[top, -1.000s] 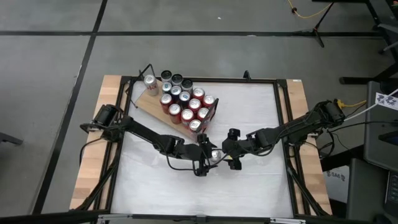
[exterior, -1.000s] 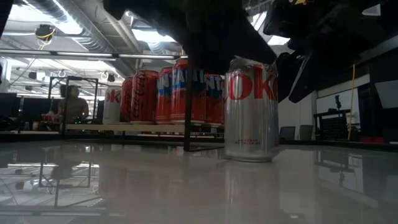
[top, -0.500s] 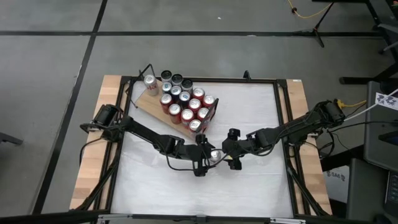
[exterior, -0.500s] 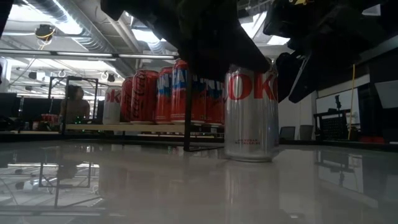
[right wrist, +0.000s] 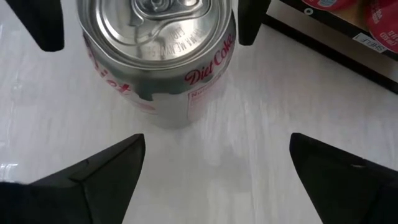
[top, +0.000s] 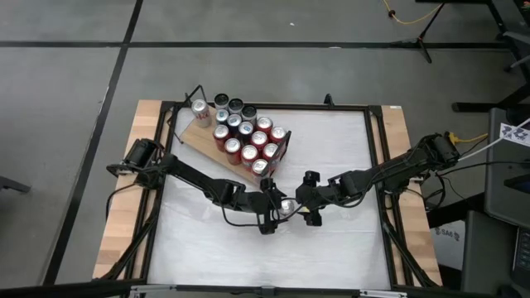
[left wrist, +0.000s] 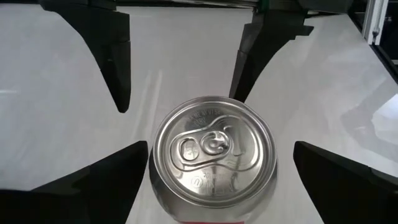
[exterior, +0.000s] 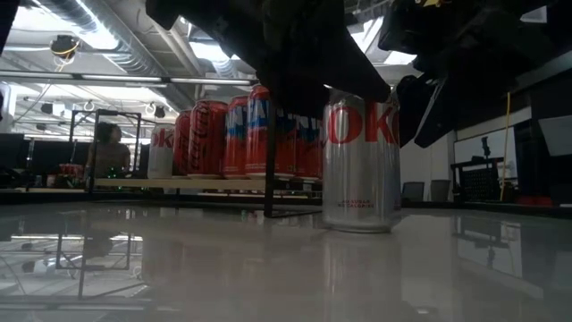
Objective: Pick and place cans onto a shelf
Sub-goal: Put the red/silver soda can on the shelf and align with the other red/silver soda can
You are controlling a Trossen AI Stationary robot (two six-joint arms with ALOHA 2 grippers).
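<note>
Step in hand, as you should read it: approach to pick, nothing grasped yet. One silver Diet Coke can point(top: 286, 206) stands upright on the white tabletop point(top: 331, 149), near the middle, between the two grippers and apart from the shelf.

Left gripper point(left wrist: 211, 165): fingers spread wide, one on each side of the can's top, not touching it in the left wrist view. Right gripper point(right wrist: 214, 168): fingers also spread wide, facing the same can from the opposite side, with bare tabletop between them and the can.

The shelf point(top: 199, 141), a wooden board at the table's far left corner, already carries a packed cluster of mostly red cans point(top: 248, 136).

Next move, your call: only one arm should take the can. The left is better placed, so lower it and close on the can body. Keep the right clear, since both grippers crowd the same spot.
</note>
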